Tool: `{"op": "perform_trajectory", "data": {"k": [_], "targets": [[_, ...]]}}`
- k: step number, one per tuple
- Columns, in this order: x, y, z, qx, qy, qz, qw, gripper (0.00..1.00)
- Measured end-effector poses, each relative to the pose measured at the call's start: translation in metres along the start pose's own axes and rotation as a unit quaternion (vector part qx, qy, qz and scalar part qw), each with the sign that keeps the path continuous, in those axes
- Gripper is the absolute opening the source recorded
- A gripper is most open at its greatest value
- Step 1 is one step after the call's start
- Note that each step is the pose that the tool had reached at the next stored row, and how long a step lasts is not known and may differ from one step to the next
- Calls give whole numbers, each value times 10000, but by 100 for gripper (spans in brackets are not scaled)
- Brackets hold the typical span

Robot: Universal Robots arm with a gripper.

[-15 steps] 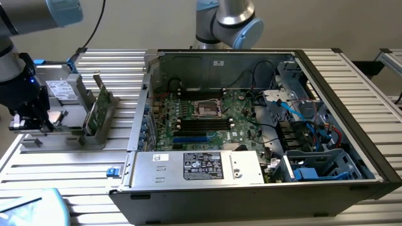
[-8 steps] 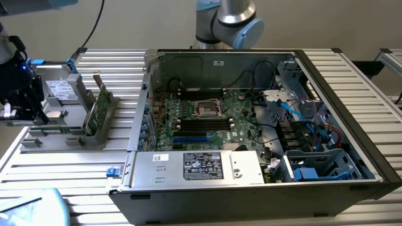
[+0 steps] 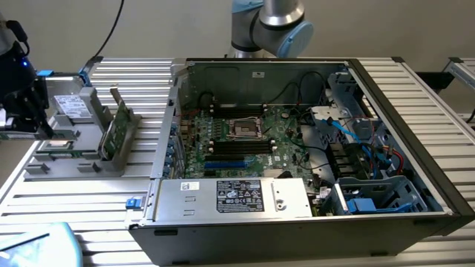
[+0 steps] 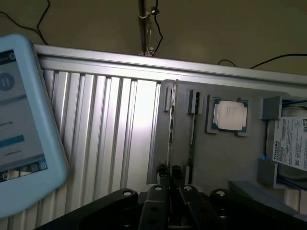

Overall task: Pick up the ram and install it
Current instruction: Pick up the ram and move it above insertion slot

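Fingers: the black metal fingers [image 4: 160,176] are sitting close together with only a sliver of gap between them. A ram stick is pinched in that gap.
Ram: the slim, long, dark green-black ram [image 4: 191,139] is standing on edge in a slot of the holder. Its near end is lying just past the fingertips and slightly to one side of them.
Holder: the flat grey plastic holder [image 4: 211,163] is lying on the tabletop and carrying the loose parts.
Other ram: another thin ram stick is held on edge between the fingers, parallel to the ram in the slot.
Processor: a square silver processor chip [image 4: 230,115] is lying flat in its own recess on the ram's other side, apart from it.
Hard drive: a white-labelled metal hard drive [image 4: 293,143] is resting beyond the processor.
Tabletop: the ribbed aluminium tabletop [image 4: 110,134] is stretching away beside the holder.
Tablet: a blue-cased tablet [image 4: 24,120] is showing a lit screen, apart from the holder.
Computer case: the open black computer case [image 3: 297,245] is lying on its side with the green motherboard [image 3: 282,144] facing up. The holder is sitting on the exterior view's left of it.
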State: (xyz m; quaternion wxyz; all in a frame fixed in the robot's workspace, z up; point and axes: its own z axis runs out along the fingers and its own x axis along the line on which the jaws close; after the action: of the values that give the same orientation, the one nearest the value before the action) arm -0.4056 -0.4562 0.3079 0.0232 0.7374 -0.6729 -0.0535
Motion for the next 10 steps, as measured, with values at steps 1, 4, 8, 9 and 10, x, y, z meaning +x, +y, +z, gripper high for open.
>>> {"op": "perform_trajectory", "data": {"k": [1, 4, 8, 9, 10], "targets": [[5, -29, -40, -13, -1, 0, 10000, 14], [17, -140, -169, -26, -2, 1, 10000, 14], [33, -285, -281, -29, -2, 1, 10000, 14], [35, -321, -299, -28, -2, 1, 10000, 14], [38, -357, -316, -28, -2, 1, 10000, 14]]}}
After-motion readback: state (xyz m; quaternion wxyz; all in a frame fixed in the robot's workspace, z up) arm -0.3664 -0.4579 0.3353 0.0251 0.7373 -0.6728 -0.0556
